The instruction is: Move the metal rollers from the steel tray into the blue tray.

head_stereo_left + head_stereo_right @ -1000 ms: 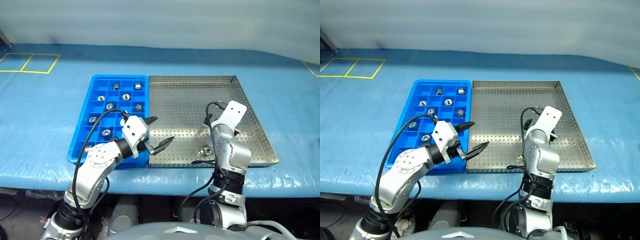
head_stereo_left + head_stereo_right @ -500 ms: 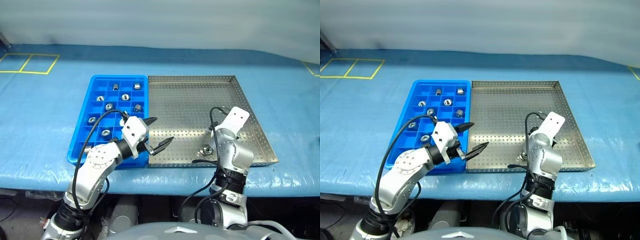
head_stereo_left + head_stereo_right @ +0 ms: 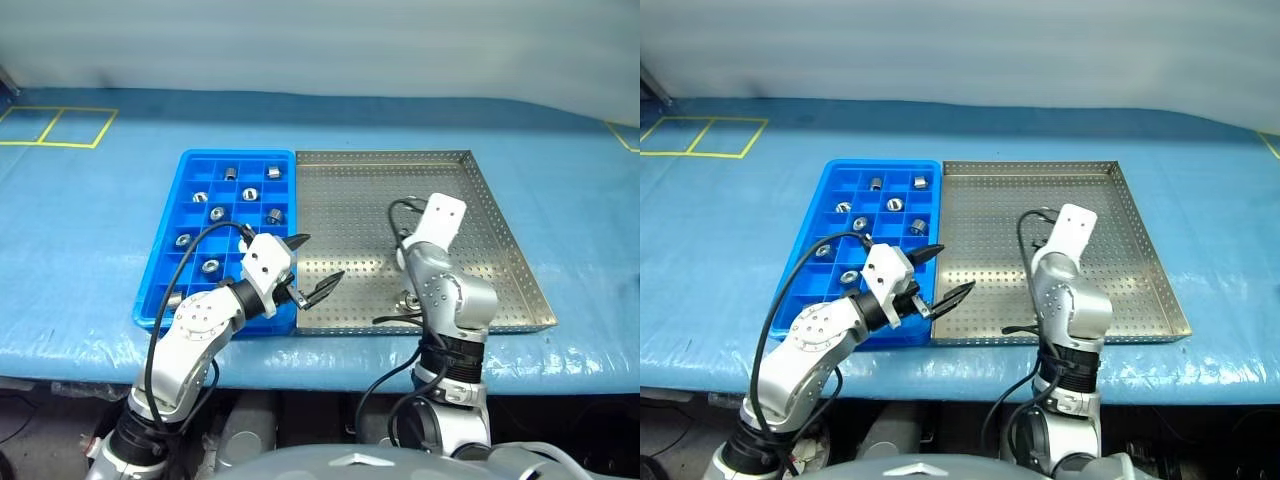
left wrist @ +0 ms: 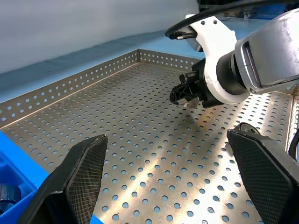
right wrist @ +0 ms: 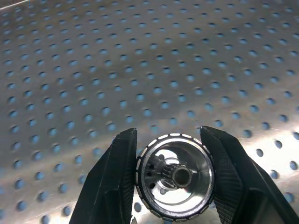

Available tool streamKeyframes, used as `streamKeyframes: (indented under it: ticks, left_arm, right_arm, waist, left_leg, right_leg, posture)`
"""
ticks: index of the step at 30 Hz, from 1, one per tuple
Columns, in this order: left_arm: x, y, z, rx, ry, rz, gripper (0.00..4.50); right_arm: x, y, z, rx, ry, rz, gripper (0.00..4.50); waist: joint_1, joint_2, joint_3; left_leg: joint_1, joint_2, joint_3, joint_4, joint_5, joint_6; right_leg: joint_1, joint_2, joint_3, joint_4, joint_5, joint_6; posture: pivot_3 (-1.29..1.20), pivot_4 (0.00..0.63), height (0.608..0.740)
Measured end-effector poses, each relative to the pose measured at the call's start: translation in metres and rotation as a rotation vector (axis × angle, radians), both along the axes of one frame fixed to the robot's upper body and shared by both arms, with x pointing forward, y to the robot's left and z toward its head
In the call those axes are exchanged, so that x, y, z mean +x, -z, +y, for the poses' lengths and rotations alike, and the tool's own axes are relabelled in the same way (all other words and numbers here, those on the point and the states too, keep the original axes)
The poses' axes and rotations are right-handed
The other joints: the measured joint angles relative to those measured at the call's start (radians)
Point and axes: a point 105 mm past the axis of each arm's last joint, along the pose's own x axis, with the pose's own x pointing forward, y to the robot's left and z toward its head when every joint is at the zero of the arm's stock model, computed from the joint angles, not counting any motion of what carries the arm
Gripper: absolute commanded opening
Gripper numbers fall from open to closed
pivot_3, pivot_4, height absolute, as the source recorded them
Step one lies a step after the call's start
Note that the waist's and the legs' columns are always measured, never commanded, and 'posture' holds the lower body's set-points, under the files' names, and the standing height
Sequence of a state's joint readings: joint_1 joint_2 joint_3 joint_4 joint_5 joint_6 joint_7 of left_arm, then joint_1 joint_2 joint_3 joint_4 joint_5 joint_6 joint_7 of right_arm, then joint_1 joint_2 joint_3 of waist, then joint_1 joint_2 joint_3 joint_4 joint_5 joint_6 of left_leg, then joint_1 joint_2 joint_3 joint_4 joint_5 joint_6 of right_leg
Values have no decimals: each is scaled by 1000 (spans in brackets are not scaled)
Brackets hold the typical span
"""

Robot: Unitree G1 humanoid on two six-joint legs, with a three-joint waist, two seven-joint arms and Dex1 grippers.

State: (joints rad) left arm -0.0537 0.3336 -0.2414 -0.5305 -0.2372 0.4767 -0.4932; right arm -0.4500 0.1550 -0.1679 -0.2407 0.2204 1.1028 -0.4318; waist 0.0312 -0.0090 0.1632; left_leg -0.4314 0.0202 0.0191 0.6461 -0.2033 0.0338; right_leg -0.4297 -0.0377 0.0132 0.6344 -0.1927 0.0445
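Rollers: eight or so already sit in the blue tray [image 3: 160, 290] at 9 o'clock; another roller [image 5: 174, 182] is pinched in the right gripper [image 5: 170, 179] fingers over the steel tray [image 3: 350, 200], left gripper [image 3: 308, 268] fingers spread.

Bright blue tray [image 3: 160, 290] with square grid, silver steel tray [image 3: 380, 190] dotted with holes, shiny silver rollers [image 3: 217, 212], black-fingered tools, light blue table [image 3: 90, 220] marked with yellow lines

The scene is being lit evenly and brightly from above. Bright glare streaks are being thrown across the steel tray [image 4: 140, 140] in the left wrist view. Its perforations are being smeared by blur in the right wrist view.
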Motion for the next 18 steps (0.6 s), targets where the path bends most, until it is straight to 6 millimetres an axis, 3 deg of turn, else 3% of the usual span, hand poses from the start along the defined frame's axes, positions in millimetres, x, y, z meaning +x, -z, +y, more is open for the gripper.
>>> streamKeyframes:
  ticks: [11, 18]
  left_arm:
    - [-4, -5, 32, -22, -171, -37, 4500]
    - [-12, -4, 55, -3, -252, -42, 4500]
  right_arm:
    - [-2, -32, 85, -58, -541, -127, 1796]
    - [-16, -52, 123, -34, -781, -208, 1796]
  waist:
    - [28, 0, 0]
    - [72, 0, 0]
  left_leg:
    - [-1, 0, -1, -2, 0, 0]
    - [-3, 0, -2, -3, -1, -1]
  right_leg:
    - [-1, 0, -1, -3, 0, 0]
    - [-1, 0, -3, -6, 0, 0]
  posture:
    - [359, 150, 740]
    - [418, 150, 740]
